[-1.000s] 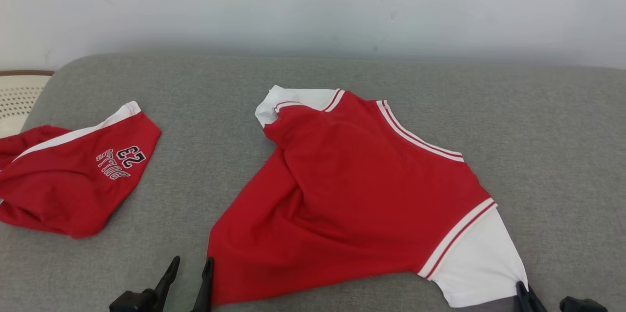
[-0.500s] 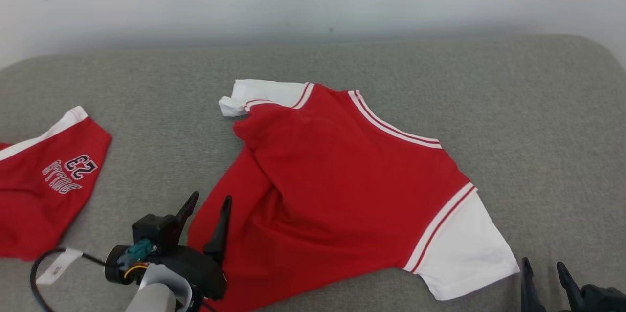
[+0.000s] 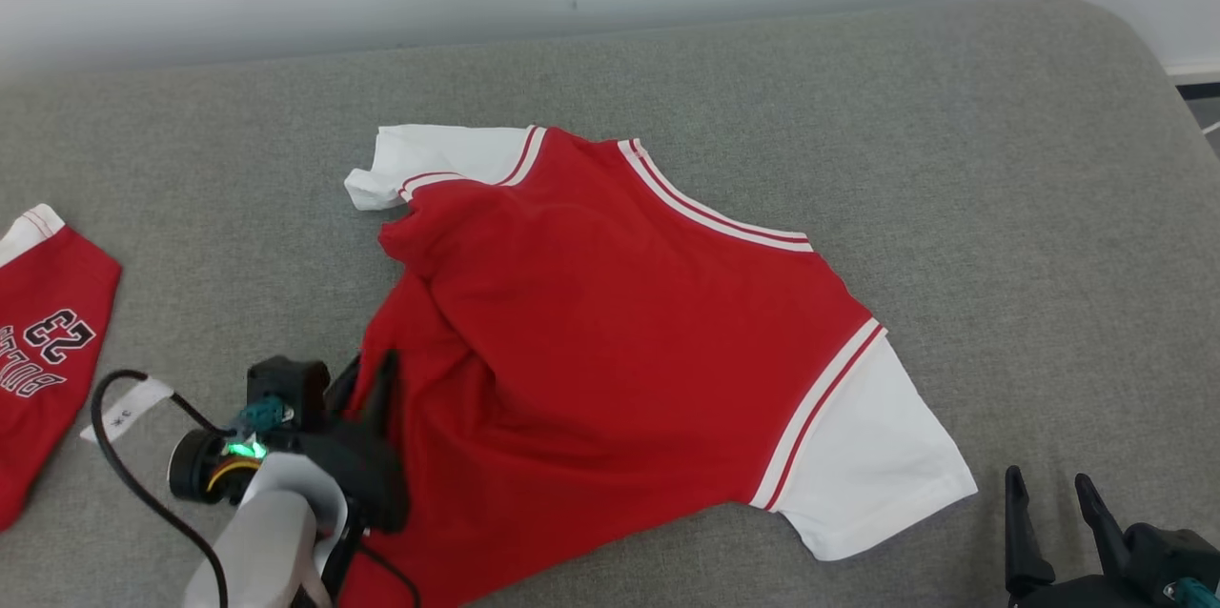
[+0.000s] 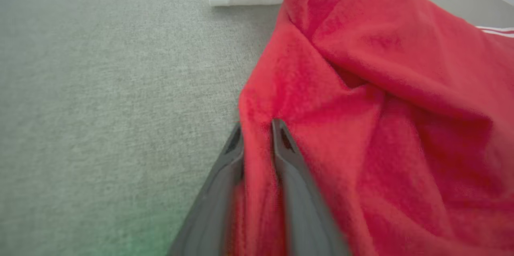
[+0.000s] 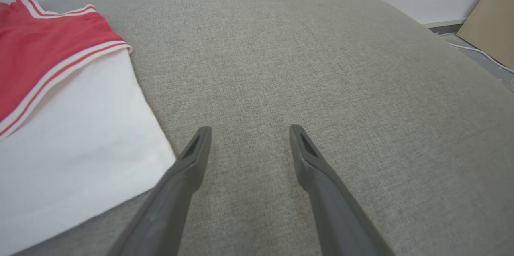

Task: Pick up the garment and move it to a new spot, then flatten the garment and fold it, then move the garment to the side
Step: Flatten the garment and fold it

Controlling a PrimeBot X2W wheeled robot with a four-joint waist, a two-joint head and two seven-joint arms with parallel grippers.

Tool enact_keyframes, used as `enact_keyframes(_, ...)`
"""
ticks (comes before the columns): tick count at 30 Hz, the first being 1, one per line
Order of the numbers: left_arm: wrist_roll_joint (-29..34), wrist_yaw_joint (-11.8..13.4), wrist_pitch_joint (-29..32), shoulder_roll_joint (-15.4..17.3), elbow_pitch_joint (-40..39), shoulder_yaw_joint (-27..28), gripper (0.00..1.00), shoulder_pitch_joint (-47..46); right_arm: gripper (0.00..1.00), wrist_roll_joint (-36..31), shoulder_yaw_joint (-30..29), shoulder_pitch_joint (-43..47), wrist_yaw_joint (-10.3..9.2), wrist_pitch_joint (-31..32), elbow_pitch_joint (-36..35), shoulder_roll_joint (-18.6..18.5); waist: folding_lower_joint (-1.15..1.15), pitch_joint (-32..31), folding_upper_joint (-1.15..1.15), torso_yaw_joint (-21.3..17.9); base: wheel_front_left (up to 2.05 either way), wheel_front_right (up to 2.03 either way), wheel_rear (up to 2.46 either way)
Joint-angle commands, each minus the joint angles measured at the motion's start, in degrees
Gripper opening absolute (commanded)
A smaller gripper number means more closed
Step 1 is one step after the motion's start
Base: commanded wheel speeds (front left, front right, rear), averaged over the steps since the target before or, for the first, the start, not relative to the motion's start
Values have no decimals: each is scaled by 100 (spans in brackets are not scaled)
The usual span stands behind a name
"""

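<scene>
Garment [image 3: 610,332] edge pinched in the left hand [image 4: 257,125] — right hand [image 5: 249,129] points forward, wide open, empty.

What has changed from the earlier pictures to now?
The left end effector reached forward to the left edge of the red shirt and closed on a fold of it. The right end effector let go of the white sleeve, opened, and now sits apart from it. The shirt stays spread on the grey cushion; the numbered garment stays at the left.
</scene>
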Motion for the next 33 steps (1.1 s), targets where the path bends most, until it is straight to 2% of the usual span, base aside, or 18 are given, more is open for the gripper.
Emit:
enact_keyframes(1, -57, 43, 10, 0, -182, 58, 0, -46, 100, 10, -16, -16, -8, -2, -24, 26, -1, 50, -1, 11, 0, 0, 0)
enact_keyframes(6, -63, 227, 1, 135, -670, 259, 0, 65, 100, -3, 21, -90, -8, -2, -29, 50, -1, 136, -1, 54, 0, 0, 0)
enact_keyframes(11, -3, 559, -1, 301, -1189, 572, 0, -64, 100, 34, 113, -197, -8, -2, -46, -2, -1, 294, -1, 22, 0, 0, 0)
enact_keyframes(19, 37, 872, -1, 582, -1020, 927, 0, -338, 100, 78, 259, -379, -8, -2, 7, -35, -1, 519, -1, -240, 0, 0, 0)
enact_keyframes(20, 55, 926, -1, 591, -1035, 966, 33, -325, 100, 87, 257, -386, -8, -2, 23, -25, -1, 519, -1, -272, 0, 0, 0)
enact_keyframes(21, 58, 960, -1, 603, -1037, 1002, 88, -297, 100, 99, 246, -376, -8, -2, 30, -23, -1, 512, -1, -291, 0, 0, 0)
enact_keyframes(22, 53, 984, -1, 619, -1046, 1044, 100, -264, 100, 112, 225, -358, -8, -2, 42, -13, -1, 493, -1, -305, 0, 0, 0)
enact_keyframes(27, -23, 1038, -2, 608, -1321, 1284, 100, 156, 100, 114, 131, -186, -8, -3, 79, 45, -1, 239, -1, -258, 0, 0, 0)
enact_keyframes(33, 23, 882, -2, 455, -1837, 1415, 100, 984, 100, 122, 133, -24, -8, -3, 117, 76, -1, -241, -1, -32, 0, 0, 0)
